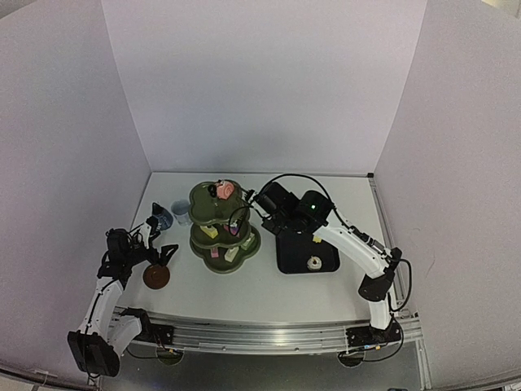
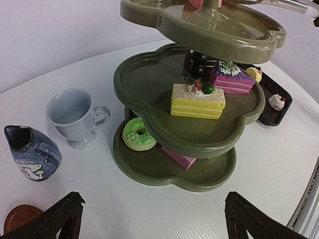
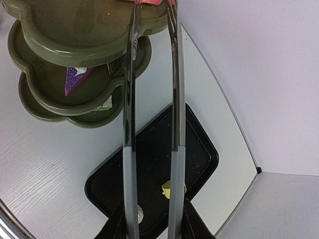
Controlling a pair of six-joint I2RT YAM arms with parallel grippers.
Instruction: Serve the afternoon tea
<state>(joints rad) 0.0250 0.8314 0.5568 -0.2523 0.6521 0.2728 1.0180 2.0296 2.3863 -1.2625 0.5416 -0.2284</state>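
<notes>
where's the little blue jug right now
In the top view the blue jug stands on the left of the table, just left of the white cup, which is next to the green stand.

Metal tongs (image 3: 130,99): two arms rise from the bottom edge to the stand's (image 3: 75,50) top tier.
Tips: pink pastry (image 3: 147,2) between them.
Middle tier: purple slice (image 3: 75,79).
Black tray (image 3: 149,164): on the white worktop (image 3: 45,159), holding a yellow pastry (image 3: 166,188) and a white pastry (image 3: 140,214).
</notes>
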